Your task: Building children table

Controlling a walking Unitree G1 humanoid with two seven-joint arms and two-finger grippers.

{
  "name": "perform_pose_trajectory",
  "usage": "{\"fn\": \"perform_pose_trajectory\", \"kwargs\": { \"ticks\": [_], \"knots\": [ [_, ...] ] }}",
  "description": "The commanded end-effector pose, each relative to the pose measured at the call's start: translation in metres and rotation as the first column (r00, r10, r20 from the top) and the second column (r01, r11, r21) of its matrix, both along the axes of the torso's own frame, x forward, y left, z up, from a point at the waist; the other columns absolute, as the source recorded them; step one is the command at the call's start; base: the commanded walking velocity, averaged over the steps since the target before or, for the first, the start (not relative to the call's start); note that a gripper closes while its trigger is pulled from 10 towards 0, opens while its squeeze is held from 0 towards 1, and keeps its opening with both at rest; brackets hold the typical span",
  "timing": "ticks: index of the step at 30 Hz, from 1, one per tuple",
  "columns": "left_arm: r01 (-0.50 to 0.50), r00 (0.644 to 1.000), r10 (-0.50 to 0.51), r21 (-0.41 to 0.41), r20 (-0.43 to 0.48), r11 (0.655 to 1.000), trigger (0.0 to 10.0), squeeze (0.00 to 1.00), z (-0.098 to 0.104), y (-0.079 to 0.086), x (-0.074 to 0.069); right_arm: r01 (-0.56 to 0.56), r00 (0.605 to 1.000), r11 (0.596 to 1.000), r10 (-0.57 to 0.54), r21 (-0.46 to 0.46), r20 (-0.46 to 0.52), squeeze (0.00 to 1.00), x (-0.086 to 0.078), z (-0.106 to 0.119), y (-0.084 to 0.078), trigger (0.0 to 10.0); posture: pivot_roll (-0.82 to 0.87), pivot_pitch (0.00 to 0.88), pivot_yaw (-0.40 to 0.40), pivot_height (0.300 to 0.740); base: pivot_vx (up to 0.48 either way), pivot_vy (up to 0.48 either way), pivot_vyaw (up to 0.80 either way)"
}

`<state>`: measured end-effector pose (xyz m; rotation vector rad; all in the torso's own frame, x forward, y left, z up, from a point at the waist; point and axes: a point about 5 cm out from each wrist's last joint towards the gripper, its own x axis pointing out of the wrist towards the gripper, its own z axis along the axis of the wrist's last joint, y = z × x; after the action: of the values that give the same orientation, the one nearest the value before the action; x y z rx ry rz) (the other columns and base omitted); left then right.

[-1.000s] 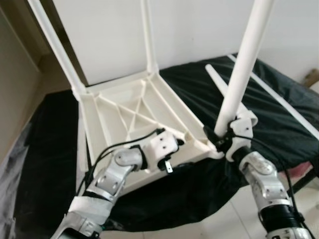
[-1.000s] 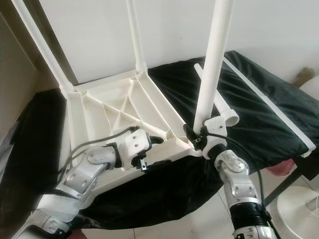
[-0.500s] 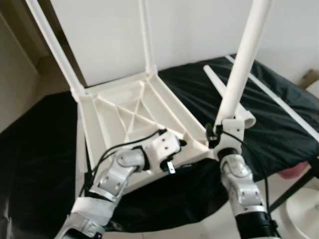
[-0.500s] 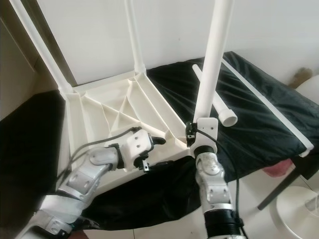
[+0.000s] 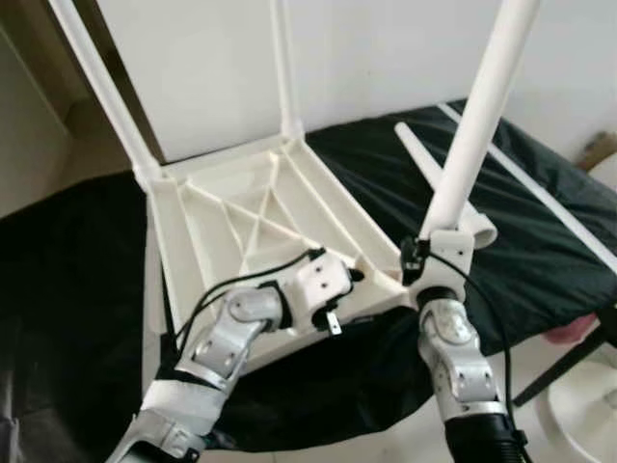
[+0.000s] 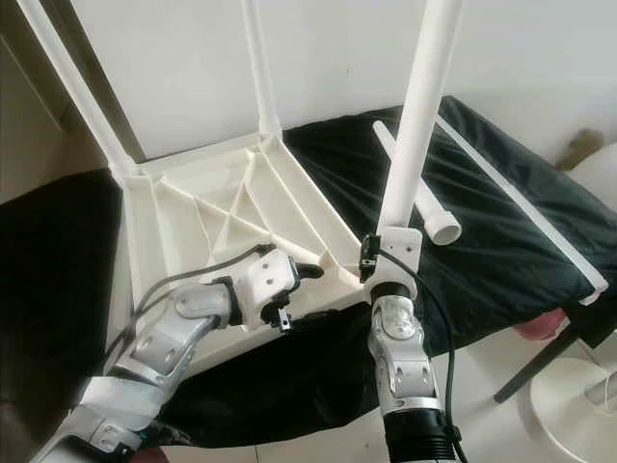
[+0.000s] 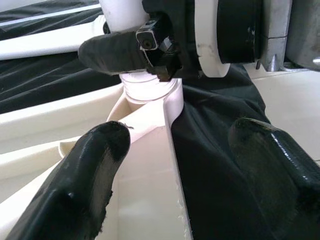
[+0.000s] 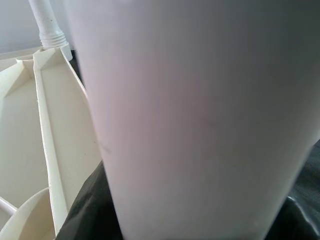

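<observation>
Inverted white plastic tabletop (image 5: 260, 217) lying on black cloth (image 5: 540, 222), ribbed underside up, two legs (image 5: 282, 63) already standing in the far corner sockets

Third table leg (image 5: 477, 125) upright at near right corner socket (image 7: 147, 92), lower end seated in or just entering the collar; depth of seating not resolvable. Held vertical, presumably so the end lines up with the socket bore

Right gripper (image 5: 424, 258) closed around base of third table leg, just above the socket; low grip judged to give control of the tip while pressing down. Right wrist view taken up by the leg's white surface at close range

Left gripper (image 5: 339, 294) at near edge of tabletop, just beside the same corner; fingers (image 7: 95, 170) spread apart, one over the white rim, the other over the cloth, gripping nothing. Judged as bracing or ready to steady the tabletop against the push

Fourth leg (image 5: 424, 166) lying loose on the cloth behind the right arm, open end toward the near side

No brand, label or writing legible on any part
</observation>
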<state>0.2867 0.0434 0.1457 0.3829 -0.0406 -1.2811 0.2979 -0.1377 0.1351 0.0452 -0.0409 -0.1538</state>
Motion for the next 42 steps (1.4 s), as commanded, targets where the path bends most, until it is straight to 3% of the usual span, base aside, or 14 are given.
{"fn": "perform_pose_trajectory", "kwargs": {
  "ticks": [1,11,12,13,20,26,27,28,42],
  "knots": [
    [-0.042,0.999,0.042,-0.004,0.016,0.999,10.0,0.00,0.000,0.002,0.003,-0.002,0.998,0.999,0.005,0.042,-0.060,0.00,-0.002,-0.010,0.005,10.0,-0.11,0.000,0.065,0.740,0.000,0.000,0.00],
    [-0.048,0.999,0.048,-0.009,0.024,0.999,10.0,0.00,0.000,0.000,0.005,-0.049,0.999,0.999,0.050,0.022,-0.014,0.00,0.001,-0.002,0.007,10.0,-0.10,0.000,0.047,0.740,0.000,0.000,0.00],
    [-0.048,0.999,0.048,-0.011,0.026,0.999,10.0,0.00,0.001,-0.001,0.005,-0.057,0.998,0.998,0.057,0.003,0.007,0.79,0.000,0.001,0.006,10.0,-0.09,0.000,0.042,0.740,0.000,0.000,0.00],
    [-0.047,0.998,0.047,-0.013,0.028,0.999,10.0,0.00,0.002,0.000,0.005,-0.070,0.997,0.998,0.070,-0.007,0.022,1.00,-0.001,0.002,0.005,10.0,-0.08,0.000,0.037,0.740,0.000,0.000,0.00],
    [-0.045,0.999,0.045,-0.001,0.021,0.999,10.0,0.00,-0.002,0.004,0.001,-0.139,0.988,0.990,0.137,0.020,0.077,1.00,-0.007,0.010,-0.010,10.0,-0.08,0.000,0.032,0.740,0.000,0.000,0.00],
    [-0.038,0.999,0.038,0.000,0.022,0.999,10.0,0.00,-0.001,0.005,0.000,-0.189,0.976,0.982,0.190,-0.016,0.103,1.00,-0.009,0.014,-0.025,10.0,-0.07,0.000,0.023,0.740,0.000,0.000,0.00],
    [-0.043,0.999,0.043,-0.001,0.020,0.999,10.0,0.00,-0.001,0.007,0.001,-0.195,0.975,0.980,0.197,-0.028,0.103,0.64,-0.009,0.013,-0.031,10.0,-0.07,0.000,0.020,0.740,0.000,0.000,0.00],
    [-0.050,0.999,0.050,-0.003,0.016,0.999,10.0,0.00,-0.001,0.008,0.003,-0.216,0.971,0.976,0.218,-0.035,0.098,0.00,-0.008,0.012,-0.035,10.0,-0.07,0.000,0.019,0.740,0.000,0.000,0.00],
    [-0.053,0.999,0.053,-0.067,-0.005,0.996,10.0,0.00,0.018,0.013,0.007,-0.433,0.896,0.895,0.440,-0.108,0.052,0.00,-0.001,0.012,-0.045,10.0,-0.05,0.000,0.021,0.740,0.000,0.000,0.00]
  ]
}}
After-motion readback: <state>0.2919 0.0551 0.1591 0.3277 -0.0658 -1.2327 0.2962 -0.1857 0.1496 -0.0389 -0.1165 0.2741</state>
